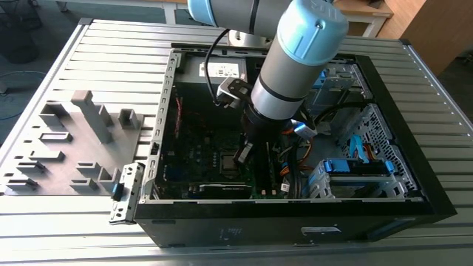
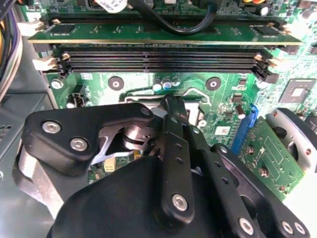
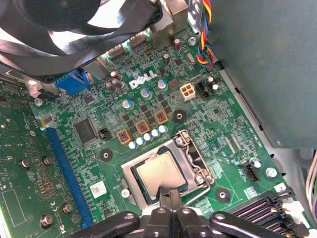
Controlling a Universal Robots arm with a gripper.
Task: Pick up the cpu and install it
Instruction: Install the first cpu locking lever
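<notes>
The cpu (image 3: pixel 157 173) lies flat in its socket (image 3: pixel 190 148), low in the first wrist view; the gripper (image 3: pixel 170 196), fingers pinched together, touches its near edge.

Cpu (image 3: pixel 159 173): square, dull metal top, flat in motherboard socket.

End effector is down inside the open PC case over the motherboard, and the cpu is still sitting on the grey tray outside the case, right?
Not quite. The end effector is over the motherboard, but the first wrist view shows the cpu in the socket on the board, not on the grey tray.
</notes>
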